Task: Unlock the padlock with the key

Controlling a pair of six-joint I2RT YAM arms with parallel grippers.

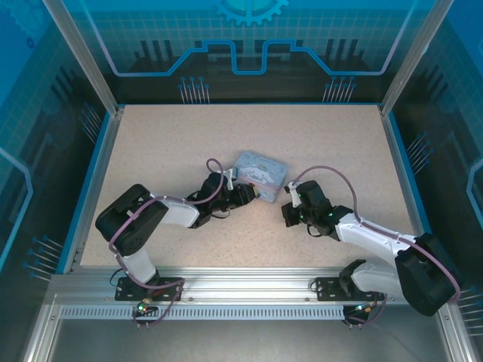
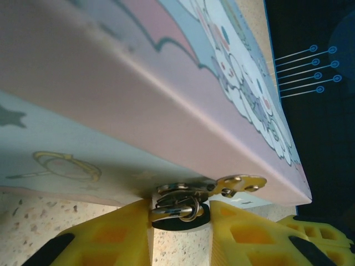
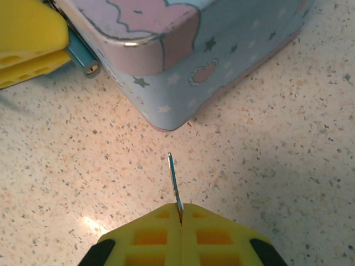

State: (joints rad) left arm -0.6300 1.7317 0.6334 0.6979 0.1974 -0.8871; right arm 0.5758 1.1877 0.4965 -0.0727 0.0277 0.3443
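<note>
The padlock (image 2: 176, 209) hangs by its thin metal shackle from the brass hasp (image 2: 239, 183) on the tin's side. My left gripper (image 2: 180, 221) is shut on it, one yellow finger (image 2: 111, 238) pressed against each side. In the right wrist view the padlock's teal-blue body (image 3: 81, 55) sticks out of those fingers, with its end face turned toward the right arm. My right gripper (image 3: 181, 209) is shut on the key (image 3: 174, 180), whose thin blade points at the tin's corner, a short way from it. From above, the left gripper (image 1: 246, 194) and the right gripper (image 1: 290, 209) flank the tin's near edge.
The pale blue cartoon-printed tin (image 1: 260, 171) lies in the middle of the speckled table (image 1: 189, 143). The tin's rounded corner (image 3: 166, 119) is just ahead of the key. Blue-framed walls surround the table on three sides.
</note>
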